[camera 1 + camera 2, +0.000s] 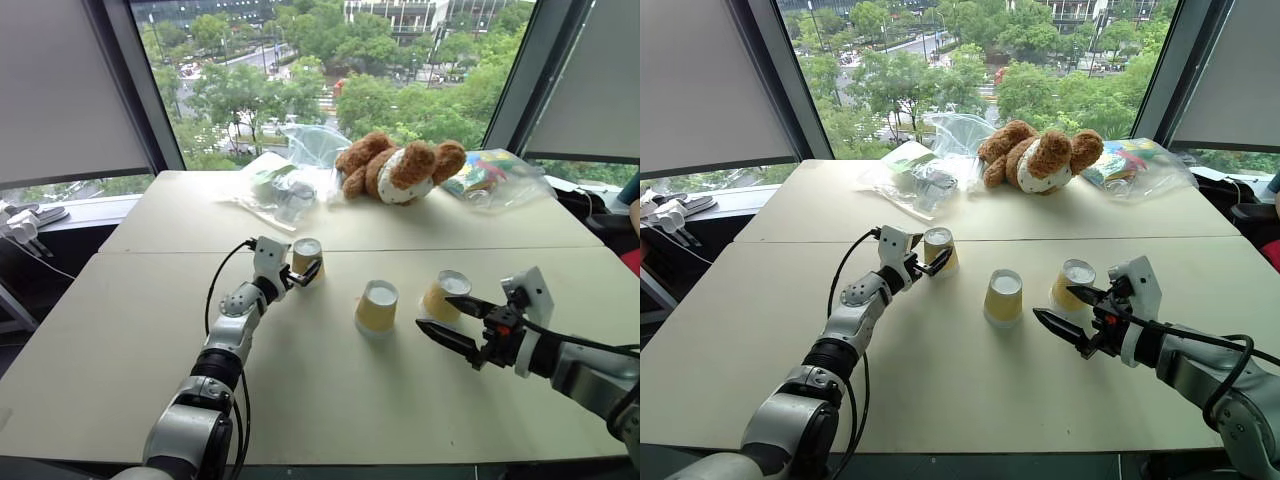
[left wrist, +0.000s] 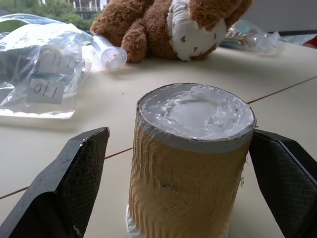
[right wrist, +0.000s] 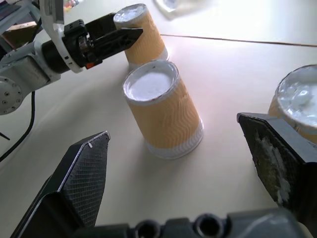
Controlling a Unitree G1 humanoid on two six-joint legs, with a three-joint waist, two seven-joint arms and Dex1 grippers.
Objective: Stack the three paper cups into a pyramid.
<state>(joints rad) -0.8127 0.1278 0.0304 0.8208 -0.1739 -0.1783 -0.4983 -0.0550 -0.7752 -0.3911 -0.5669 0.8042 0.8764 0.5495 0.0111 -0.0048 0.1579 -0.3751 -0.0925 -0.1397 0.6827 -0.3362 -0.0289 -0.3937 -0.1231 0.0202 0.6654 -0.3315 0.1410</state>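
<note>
1. Yellow paper cups, three, upside down on the beige table (image 1: 150, 340), unstacked: from my head, left cup (image 1: 307, 259), middle cup (image 1: 377, 306), right cup (image 1: 446, 296).
2. Left wrist: my left gripper (image 2: 181, 163) reaches level, fingers spread either side of the left cup, not yet clamped, ready to lift it.
3. Right wrist: my right gripper (image 3: 190, 166) hangs open near the middle cup, holding nothing.

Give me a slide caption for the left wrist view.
Open left gripper straddling an upside-down yellow paper cup, teddy bear behind.
</note>
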